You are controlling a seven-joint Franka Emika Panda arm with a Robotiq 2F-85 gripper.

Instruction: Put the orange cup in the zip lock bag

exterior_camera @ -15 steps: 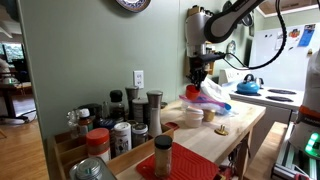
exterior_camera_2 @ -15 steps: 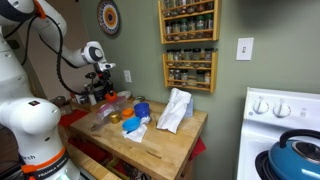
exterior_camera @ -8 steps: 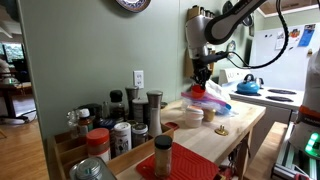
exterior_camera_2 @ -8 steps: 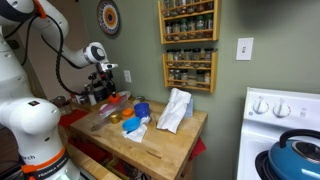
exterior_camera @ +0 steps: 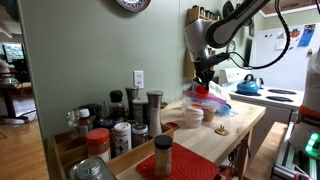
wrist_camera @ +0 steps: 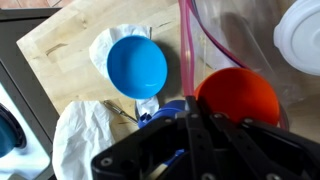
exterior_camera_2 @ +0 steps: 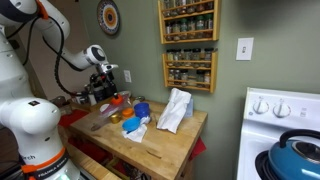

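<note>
- gripper point(exterior_camera: 203, 77) pinching nearly shut on the orange cup point(wrist_camera: 238, 97), holding it at the zip lock bag point(wrist_camera: 186, 55) mouth, near blue bowl point(wrist_camera: 137, 62)
- cup seeming light, stiff, slick; thin rim wall is likely the best hold

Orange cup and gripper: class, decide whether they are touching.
Touching. The wrist view shows the gripper closed on the rim of the orange cup; in an exterior view the cup hangs under it in the air.
</note>
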